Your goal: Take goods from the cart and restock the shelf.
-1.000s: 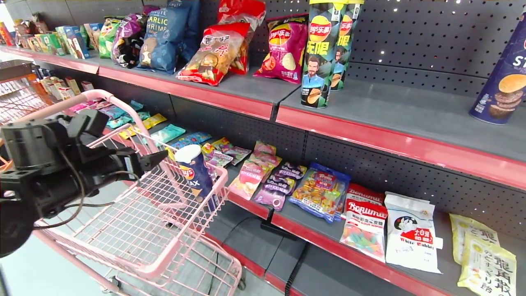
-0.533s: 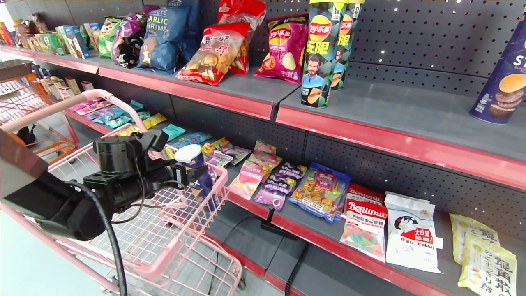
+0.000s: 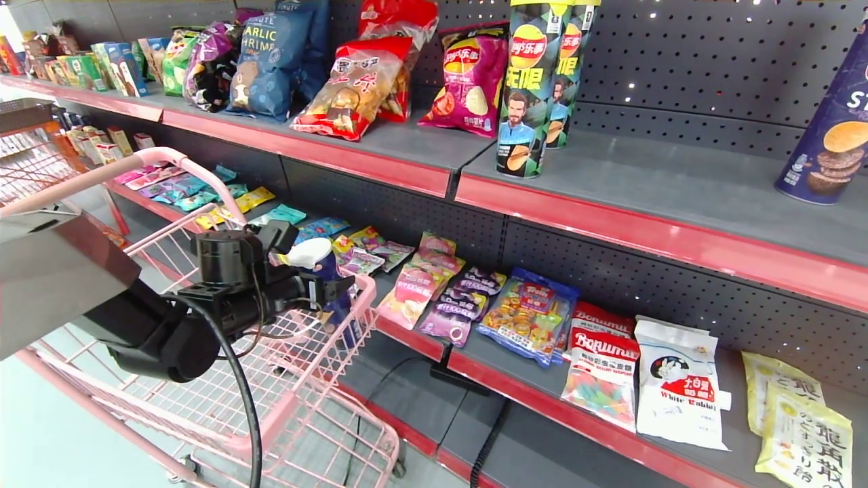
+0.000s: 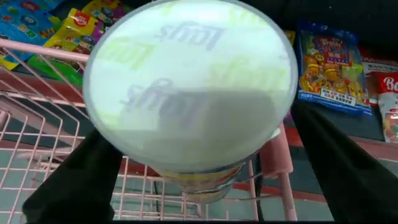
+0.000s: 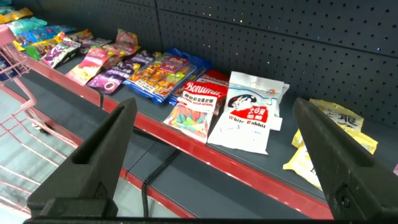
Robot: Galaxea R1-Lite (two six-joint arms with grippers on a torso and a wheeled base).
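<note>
A blue chip can (image 3: 325, 271) with a white lid (image 4: 189, 87) stands upright in the far corner of the pink wire cart (image 3: 298, 379). My left gripper (image 3: 330, 288) is at the can just under its lid. It is open, with one black finger (image 4: 81, 180) on each side of the can body (image 4: 199, 183) and a gap on both sides. In the right wrist view my right gripper (image 5: 211, 168) is open and holds nothing. It hangs in front of the lower shelf's candy bags (image 5: 193, 112).
The upper shelf (image 3: 664, 176) has bare grey room between two tall green chip cans (image 3: 529, 88) and a blue can (image 3: 834, 129) at the right. Snack bags (image 3: 352, 88) fill its left part. The lower shelf (image 3: 542, 400) holds rows of flat candy packets.
My left arm has swung forward and to the right over the cart. Its open fingers went from well short of the can to straddling it.
</note>
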